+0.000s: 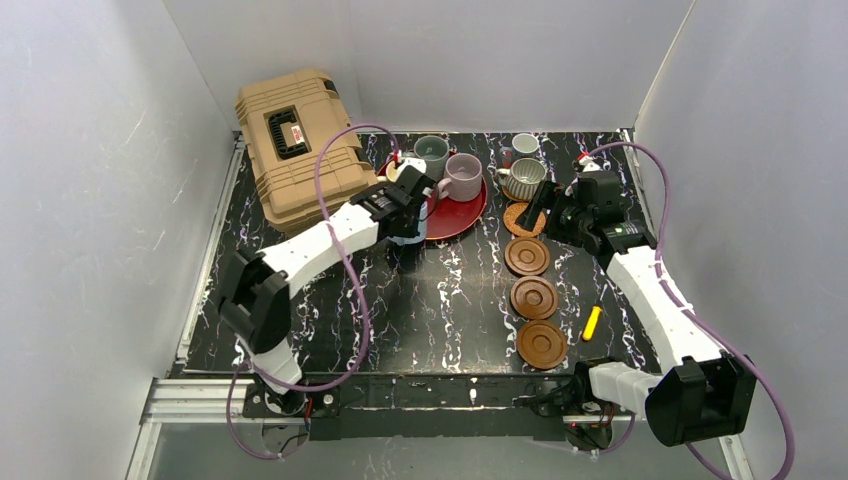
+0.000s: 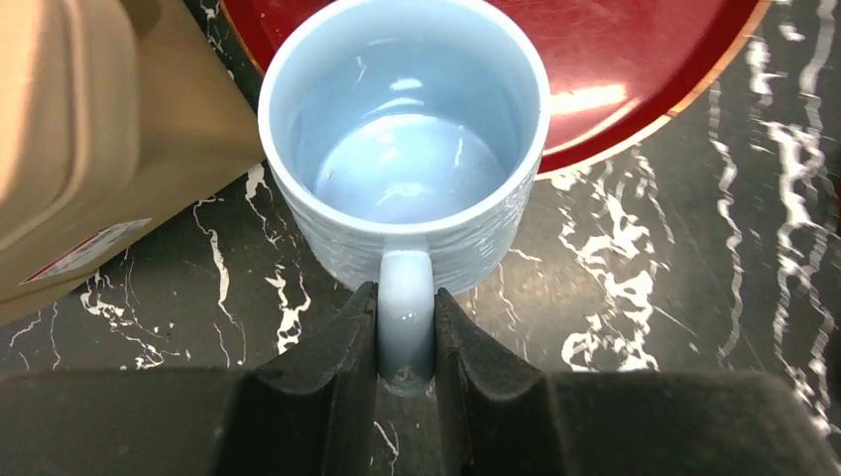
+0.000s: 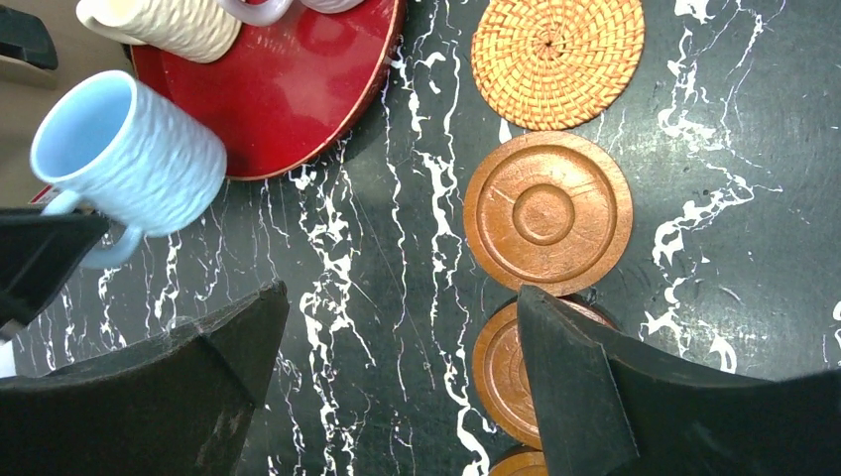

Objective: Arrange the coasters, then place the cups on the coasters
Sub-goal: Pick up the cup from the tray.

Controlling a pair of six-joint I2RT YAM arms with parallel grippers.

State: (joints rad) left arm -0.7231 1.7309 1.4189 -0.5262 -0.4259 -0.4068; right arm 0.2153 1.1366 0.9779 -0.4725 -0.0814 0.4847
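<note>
Inside the left tool point(image 2: 406, 297), the blue mug point(image 2: 402, 159) handle lies half hidden.

You have a glossy ribbed blue mug point(image 2: 402, 149), rough woven coaster point(image 3: 557, 59), smooth wooden coasters point(image 3: 547, 213), shiny red tray point(image 3: 298, 89), marbled black bench point(image 3: 397, 297).

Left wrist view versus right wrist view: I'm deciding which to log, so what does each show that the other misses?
Left wrist only: the ribbed light blue ceramic mug's empty bottom, and the left tool shut on its handle from both sides. Right wrist only: the open right tool, an orange woven round coaster, dark brown ringed wooden coasters, a cream ribbed mug. Both: the blue mug, the large red round tray, the black marbled table.
</note>
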